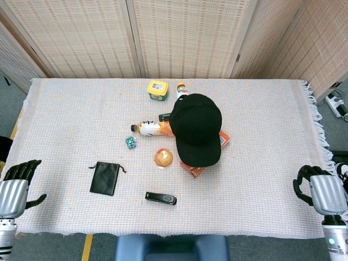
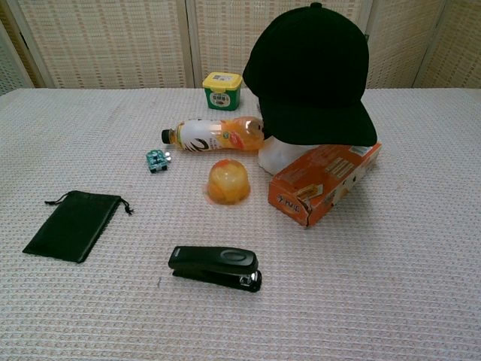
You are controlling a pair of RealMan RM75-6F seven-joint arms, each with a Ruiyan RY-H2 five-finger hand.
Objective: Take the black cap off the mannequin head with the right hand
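The black cap point(image 1: 197, 128) sits on the mannequin head point(image 2: 284, 156) near the middle of the counter point(image 1: 261, 109), brim pointing toward the robot and hanging over an orange box point(image 2: 325, 180) that lies just beside the head. Only the white base of the head shows under the cap in the chest view.

Both hands are back at the near edge, well apart from the cap. The right hand point(image 1: 321, 191) rests at the right corner with its fingers point(image 1: 302, 178) curled inward, holding nothing. The left hand point(image 1: 16, 185) is at the left corner, its fingers point(image 1: 24, 167) loosely bent and apart, thumb sticking out to the side, also holding nothing.

A juice bottle point(image 2: 214, 134) lies on its side left of the head, with a yellow-lidded tub point(image 2: 221, 90) behind it. An orange jelly cup point(image 2: 228, 182) stands in front of the bottle, a small teal toy point(image 2: 156, 160) to its left. Nearer the robot lie a black pouch point(image 2: 74, 224) and a black stapler point(image 2: 216, 267).
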